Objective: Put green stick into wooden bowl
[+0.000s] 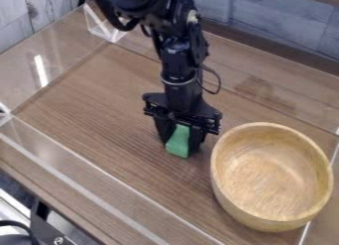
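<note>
Camera view, looking down at an angle onto the table (93,120), a brown wood-grain top enclosed by clear plastic walls (54,155).

The black arm (175,46) comes in from 12 o'clock and drops almost straight down to the middle of the scene. Its claw (181,140) points down at the table, with its two dark fingers (161,130) spread part way and standing on either side of the stick (179,142). The stick is a small bright green bar lying on the table between the fingers; only its lower, nearer part shows below the claw body, the rest is hidden behind it. The fingers straddle the stick closely, but whether they press its sides or stand just clear of it cannot be told from this angle. The stick's lower end seems to rest on the table.

The bowl (275,219) sits at about 4 o'clock from the claw, near it but apart, with its thick tan rim closest to the claw at the upper left. It is round, shallow and light wood with visible grain. Nothing lies inside it. The stick is outside the bowl, just beside its 10 o'clock edge, with a strip of table between them.

At 11 o'clock, behind the arm, a white wire-like frame (106,29) stands by the far wall. A grey tiled surface (272,16) runs across the top from 12 to 2 o'clock.
</note>
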Robot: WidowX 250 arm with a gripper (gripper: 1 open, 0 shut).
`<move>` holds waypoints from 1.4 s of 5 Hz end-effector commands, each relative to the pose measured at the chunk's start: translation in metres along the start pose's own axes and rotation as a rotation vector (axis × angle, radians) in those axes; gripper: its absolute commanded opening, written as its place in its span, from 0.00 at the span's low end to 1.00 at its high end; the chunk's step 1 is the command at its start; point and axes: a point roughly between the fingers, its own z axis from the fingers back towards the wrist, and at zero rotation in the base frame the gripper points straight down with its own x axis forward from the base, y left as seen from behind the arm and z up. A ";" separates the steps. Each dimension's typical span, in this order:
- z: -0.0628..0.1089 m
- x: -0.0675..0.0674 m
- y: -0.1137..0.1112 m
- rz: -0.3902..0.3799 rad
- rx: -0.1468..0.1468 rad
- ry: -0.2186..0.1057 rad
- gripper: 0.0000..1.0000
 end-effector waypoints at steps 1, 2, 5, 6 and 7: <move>0.016 0.008 -0.007 -0.035 -0.003 -0.060 0.00; 0.018 0.012 -0.007 -0.009 -0.002 -0.069 0.00; 0.035 0.014 0.001 0.102 -0.005 -0.101 0.00; 0.056 0.008 -0.003 0.071 -0.026 -0.128 0.00; 0.068 -0.003 -0.023 0.042 -0.056 -0.149 0.00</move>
